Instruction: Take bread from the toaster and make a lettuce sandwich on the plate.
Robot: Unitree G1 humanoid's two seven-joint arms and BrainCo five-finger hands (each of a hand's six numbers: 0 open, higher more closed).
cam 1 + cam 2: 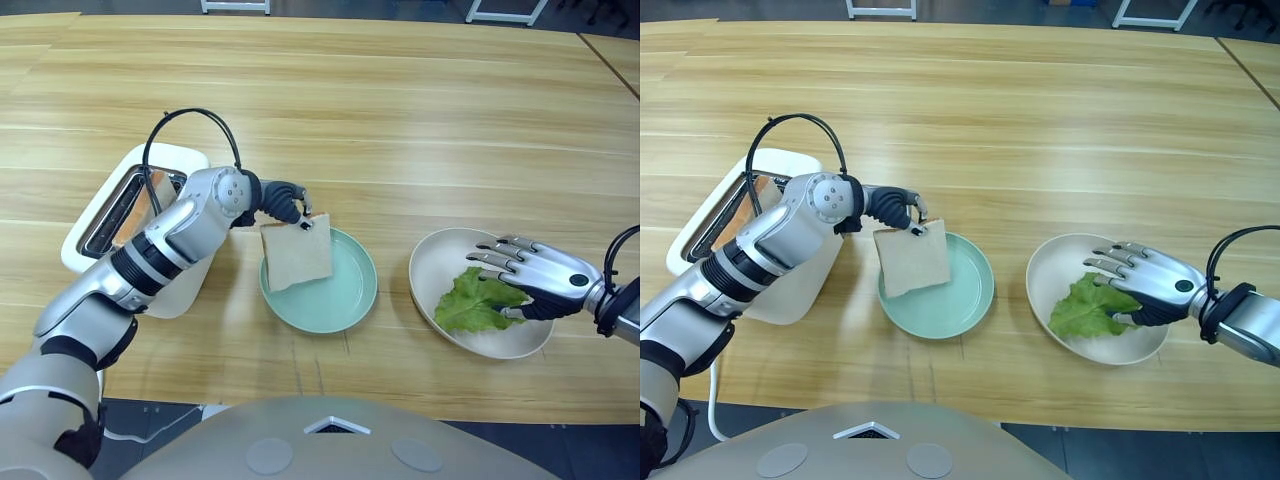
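One toaster [175, 160], two plates [350, 292] [430, 262], two bread slices [296, 255] [152, 193], one lettuce leaf [475, 300].

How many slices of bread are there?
2: one slice held by the left hand over the green plate, another slice in the toaster; more may be hidden in its slots.

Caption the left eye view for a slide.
Left hand holds bread at green plate; right hand over lettuce in bowl.

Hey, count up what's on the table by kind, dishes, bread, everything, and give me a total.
Toaster: 1
Bread slices: 2, one in the left hand over the green plate, one in the toaster slot
Dishes: 2, green plate, beige bowl
Lettuce leaf: 1
Total: 6
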